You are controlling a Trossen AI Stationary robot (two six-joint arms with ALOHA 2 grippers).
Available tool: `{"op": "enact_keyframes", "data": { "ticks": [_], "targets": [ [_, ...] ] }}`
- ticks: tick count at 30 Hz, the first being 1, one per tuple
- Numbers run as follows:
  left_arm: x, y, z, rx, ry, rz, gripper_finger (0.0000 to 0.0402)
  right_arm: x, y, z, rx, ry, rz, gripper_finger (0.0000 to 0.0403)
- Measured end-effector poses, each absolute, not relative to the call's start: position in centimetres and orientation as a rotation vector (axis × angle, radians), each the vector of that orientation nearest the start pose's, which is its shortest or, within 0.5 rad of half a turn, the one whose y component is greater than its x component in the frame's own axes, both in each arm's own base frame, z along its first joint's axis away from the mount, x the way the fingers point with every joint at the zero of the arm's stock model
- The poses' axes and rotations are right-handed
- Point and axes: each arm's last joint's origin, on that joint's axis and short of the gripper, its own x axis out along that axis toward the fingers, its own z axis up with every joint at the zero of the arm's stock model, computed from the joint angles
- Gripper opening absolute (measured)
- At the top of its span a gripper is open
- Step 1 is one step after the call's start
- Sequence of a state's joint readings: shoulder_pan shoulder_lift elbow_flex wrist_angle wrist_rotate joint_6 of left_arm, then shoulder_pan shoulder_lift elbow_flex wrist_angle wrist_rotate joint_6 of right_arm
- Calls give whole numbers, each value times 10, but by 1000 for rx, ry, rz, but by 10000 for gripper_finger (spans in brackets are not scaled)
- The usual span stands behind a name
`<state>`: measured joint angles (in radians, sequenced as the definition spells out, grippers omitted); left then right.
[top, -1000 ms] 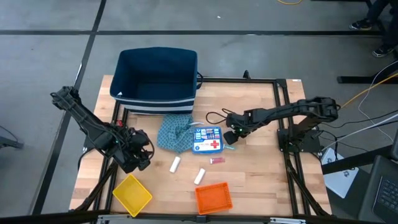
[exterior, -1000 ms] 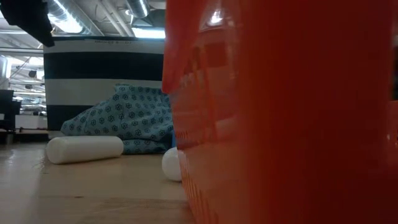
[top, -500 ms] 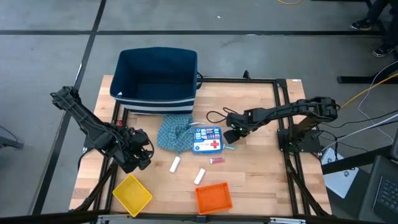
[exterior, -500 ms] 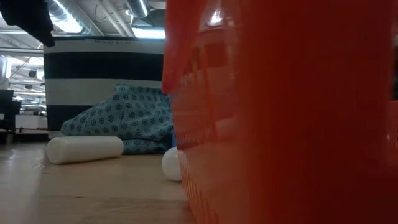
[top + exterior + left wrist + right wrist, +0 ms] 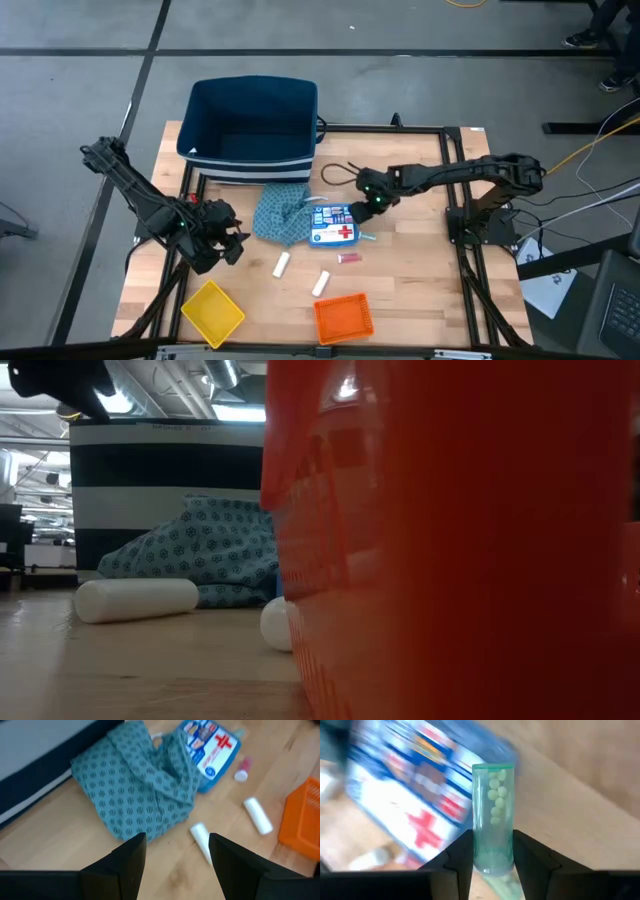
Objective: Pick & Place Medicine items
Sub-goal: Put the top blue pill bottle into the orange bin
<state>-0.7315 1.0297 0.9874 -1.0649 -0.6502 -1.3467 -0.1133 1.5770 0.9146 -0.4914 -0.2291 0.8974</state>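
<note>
Currently, at the left of the high view, the left gripper [image 5: 222, 240] is held over bare table beside the cloth [image 5: 279, 216], its fingers [image 5: 125, 865] spread apart and empty. Below it, at lower left, the yellow tray [image 5: 212, 312] is seen. Two white cylinders [image 5: 282, 264] [image 5: 321, 283] lie at centre, with the orange tray [image 5: 343, 317] beneath them. The box [image 5: 332, 224] lies just right of the cloth, a pink piece [image 5: 348, 258] below it. Further right, the right gripper [image 5: 374, 203] is raised at the box's upper right corner, clamped on a teal vial [image 5: 492, 815]. The vial is pinched only near its base, so it could tip or slide out if the arm is swung quickly.
</note>
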Motion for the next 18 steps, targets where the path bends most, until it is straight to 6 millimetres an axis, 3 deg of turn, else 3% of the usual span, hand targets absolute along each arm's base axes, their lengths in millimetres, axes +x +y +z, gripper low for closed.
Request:
{"op": "enact_keyframes", "data": {
  "ticks": [12, 18],
  "targets": [
    [124, -84, 315, -537, 556, 468, 212, 333, -17, 285, 871, 917, -169, 122],
    [115, -75, 322, -493, 518, 444, 212, 338, 21, 322, 776, 880, -2, 120]
  ]
}}
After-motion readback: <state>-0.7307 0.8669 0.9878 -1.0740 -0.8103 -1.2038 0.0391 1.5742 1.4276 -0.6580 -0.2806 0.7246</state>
